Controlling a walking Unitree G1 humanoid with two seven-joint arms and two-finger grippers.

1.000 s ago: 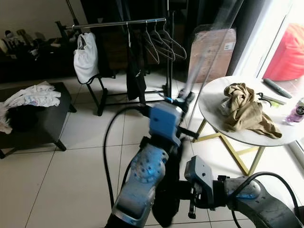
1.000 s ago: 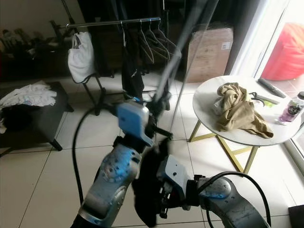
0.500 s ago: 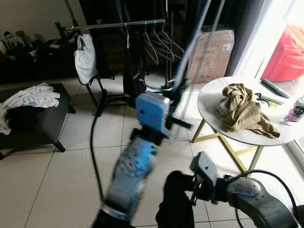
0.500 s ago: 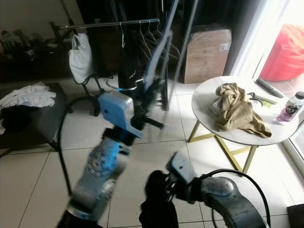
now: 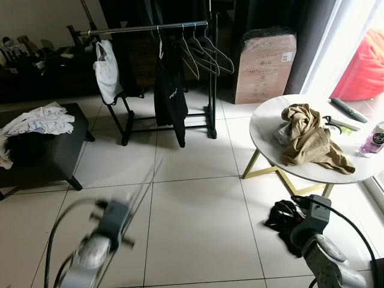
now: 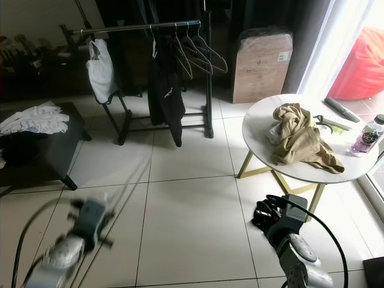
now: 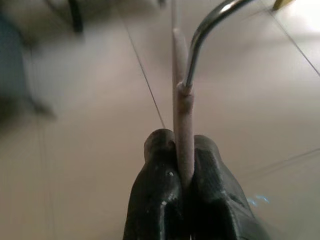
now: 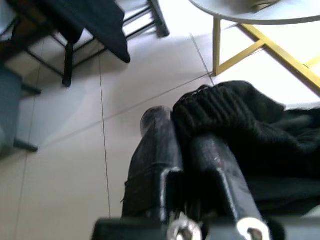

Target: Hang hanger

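Two grippers low in frame, near the floor tiles (image 5: 198, 222). Left gripper (image 7: 182, 150) is clamped on a hanger (image 7: 181, 120): pale shaft pinched between both black fingers (image 7: 157, 195), metal hook curving up past the tips. In the left eye view that arm is motion-blurred at lower left, with the hanger (image 5: 141, 198) a faint streak slanting up from it. Right gripper (image 8: 182, 130) is at lower right, fingers closed on a black garment (image 8: 240, 125); the knit fabric bunches over and beside the fingertips. Head view shows the same black garment (image 5: 282, 215) wadded at the end of the right arm, just above the tiles, near the gold leg of the round table (image 5: 264, 129).

Mid distance: round white table on the right with a crumpled tan garment (image 5: 309, 141) on top, a dark remote-like object (image 5: 350, 110) near its far edge and a purple-tinted bottle (image 5: 375, 140) at the right edge. Low black table (image 5: 57, 150) on the left carrying white clothes (image 5: 39, 120).

Far: clothes rack (image 5: 150, 29) with a white bag (image 5: 106, 72) at its left end, a black garment hanging mid-rail (image 5: 171, 90) and several bare hangers (image 5: 204, 51) toward the right end. Wrapped cardboard box (image 5: 264, 66) stands right of the rack. Red cushion-like shape (image 5: 366, 66) in the bright window area at far right.
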